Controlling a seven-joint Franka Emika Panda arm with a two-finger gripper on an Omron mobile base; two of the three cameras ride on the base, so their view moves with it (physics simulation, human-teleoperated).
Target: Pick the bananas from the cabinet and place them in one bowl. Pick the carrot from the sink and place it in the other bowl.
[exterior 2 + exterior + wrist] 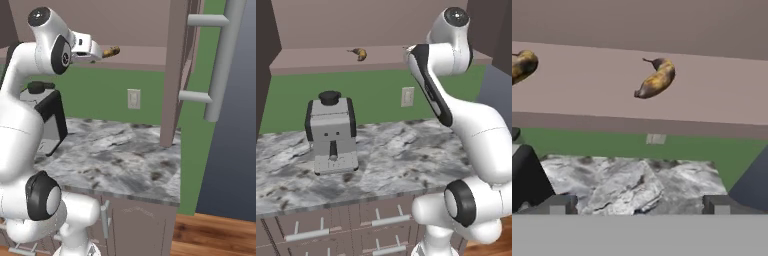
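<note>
Two yellow bananas with dark blotches lie on the shelf of the open mauve-brown cabinet (712, 100). In the hand view one banana (656, 79) lies just right of centre and the other banana (522, 65) is at the left edge. My gripper (638, 205) is open, level with the shelf's front edge, short of the nearer banana, with nothing between its fingers. From the right base view the gripper (98, 54) points at a banana (111, 51) close ahead. A banana (359, 53) also shows on the shelf (316, 62) in the left base view. The carrot, the sink and both bowls are out of view.
A grey coffee machine (331, 132) stands on the marble counter (401, 160) below the shelf, to the left. The cabinet door with its long silver bar handle (225, 60) hangs open on the right. A wall outlet (407, 96) sits on the green backsplash; drawers (381, 220) run under the counter.
</note>
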